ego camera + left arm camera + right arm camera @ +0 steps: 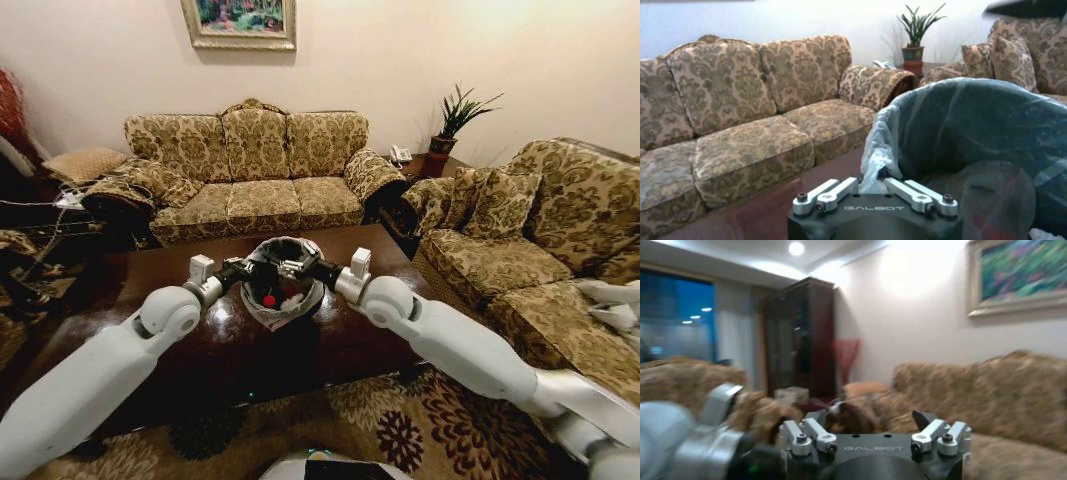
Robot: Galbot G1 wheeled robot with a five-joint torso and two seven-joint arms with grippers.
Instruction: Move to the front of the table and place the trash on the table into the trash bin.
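The trash bin (283, 283), dark with a pale plastic liner, stands on the dark glossy table (150, 290) between my two arms. Inside it lie trash pieces: a red one (269, 300) and a white one (293, 299). My left gripper (247, 270) is at the bin's left rim; in the left wrist view the left gripper (871, 181) is shut on the liner edge of the bin (973, 145). My right gripper (313, 270) is above the bin's opening. The right gripper (870, 420) has its fingers spread, with nothing clearly held between them.
A patterned three-seat sofa (255, 170) stands behind the table and a matching one (520, 250) to the right. A potted plant (447, 130) sits on a corner stand. A patterned carpet (400, 430) lies in front. Clutter and cables (40, 240) lie at the left.
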